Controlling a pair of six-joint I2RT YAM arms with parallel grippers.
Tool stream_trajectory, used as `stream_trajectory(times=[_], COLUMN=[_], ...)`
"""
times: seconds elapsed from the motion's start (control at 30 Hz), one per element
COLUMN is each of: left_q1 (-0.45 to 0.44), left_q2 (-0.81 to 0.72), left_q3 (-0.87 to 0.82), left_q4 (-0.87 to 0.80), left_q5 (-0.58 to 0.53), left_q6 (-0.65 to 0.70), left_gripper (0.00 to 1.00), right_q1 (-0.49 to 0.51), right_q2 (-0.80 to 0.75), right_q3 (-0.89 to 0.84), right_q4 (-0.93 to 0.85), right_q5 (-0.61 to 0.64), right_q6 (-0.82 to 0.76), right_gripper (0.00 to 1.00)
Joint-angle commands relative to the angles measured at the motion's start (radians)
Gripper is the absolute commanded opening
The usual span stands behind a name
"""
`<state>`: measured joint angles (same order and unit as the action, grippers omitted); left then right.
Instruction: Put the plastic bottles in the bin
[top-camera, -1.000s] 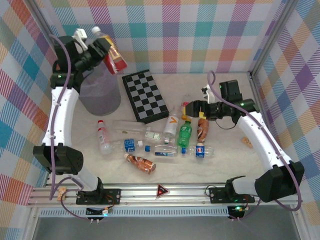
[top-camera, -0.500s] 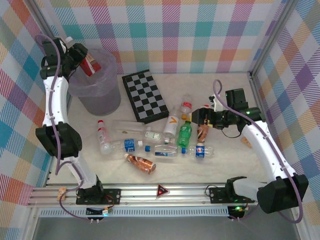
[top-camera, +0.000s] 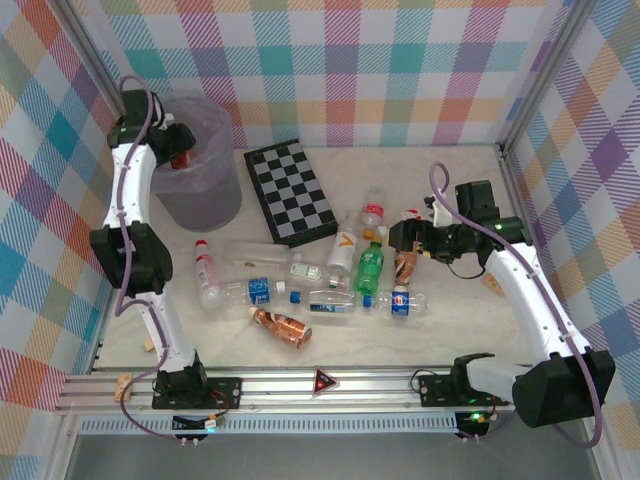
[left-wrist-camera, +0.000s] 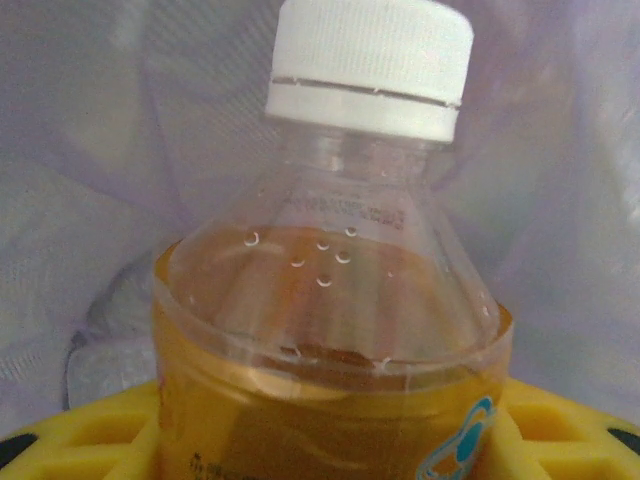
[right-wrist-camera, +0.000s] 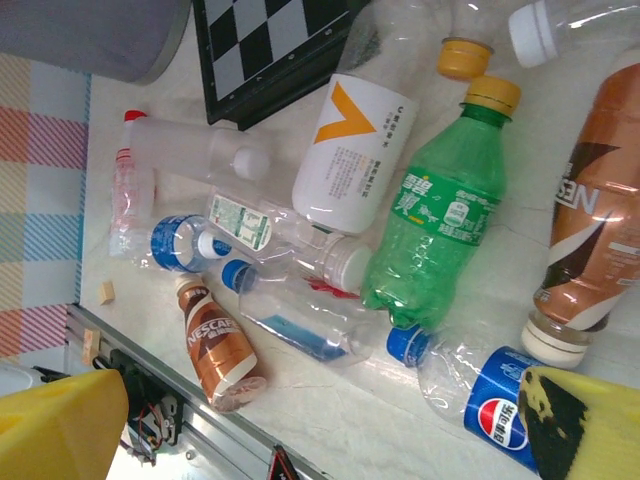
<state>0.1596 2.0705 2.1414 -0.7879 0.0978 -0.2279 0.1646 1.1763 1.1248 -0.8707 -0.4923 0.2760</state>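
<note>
My left gripper (top-camera: 178, 148) reaches down into the mouth of the grey bin (top-camera: 200, 200) at the back left, shut on a bottle (left-wrist-camera: 330, 300) with a white cap, amber drink and a red label. The bin's lilac bag (left-wrist-camera: 570, 200) lies close behind that bottle. Several plastic bottles lie in a heap mid-table: a green one (top-camera: 370, 268), a white one with an orange mark (top-camera: 343, 250), a Pepsi one (top-camera: 400, 300) and a brown Nescafe one (top-camera: 282, 325). My right gripper (top-camera: 405, 237) hovers open over a brown bottle (right-wrist-camera: 600, 230), with nothing between its yellow fingers (right-wrist-camera: 60, 425).
A black-and-white chequered board (top-camera: 290, 190) lies between the bin and the heap. A clear bottle with a red label (top-camera: 205, 270) lies left of the heap. A small wooden block (top-camera: 492, 285) sits by the right arm. Checked walls close in the table.
The left arm has swung its bottle from above the bin down into the bin's mouth. The right gripper has shifted slightly right and stays open.
</note>
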Motion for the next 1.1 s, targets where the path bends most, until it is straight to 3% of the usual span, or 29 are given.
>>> stream_trajectory(times=[0.0,0.07,0.23,0.37,0.53,0.73,1.07], left_q1=[-0.015,-0.017,-0.019,-0.019,-0.019,-0.019,-0.019], left_q2=[0.009,0.019,0.020,0.013,0.013,-0.013,-0.060], left_q3=[-0.037,-0.048,-0.057,-0.058,-0.053,-0.037,0.081], left_q4=[-0.021,-0.017,-0.009,-0.003,-0.004,-0.016,-0.087], left_q5=[-0.034,-0.035,-0.042,-0.036,-0.019,-0.040,-0.110], left_q6=[0.056,0.055,0.053,0.047,0.041,0.056,0.135], left_gripper=[0.39,0.45,0.78,0.91,0.95,0.95,0.99], right_q1=[-0.021,-0.035,-0.061,-0.093,-0.191,-0.195,-0.188], right_q2=[-0.011,-0.019,-0.031,-0.026,0.020,-0.072,-0.295], right_q3=[0.001,-0.001,-0.007,-0.014,-0.052,-0.122,-0.286], right_q4=[-0.032,-0.031,-0.039,-0.077,-0.149,-0.155,-0.249], right_q5=[0.020,0.025,0.026,0.133,0.221,0.247,0.251], right_q6=[0.004,0.014,0.017,0.086,0.158,0.278,0.689], right_gripper=[1.00,1.00,1.00,0.99,1.00,1.00,0.97])
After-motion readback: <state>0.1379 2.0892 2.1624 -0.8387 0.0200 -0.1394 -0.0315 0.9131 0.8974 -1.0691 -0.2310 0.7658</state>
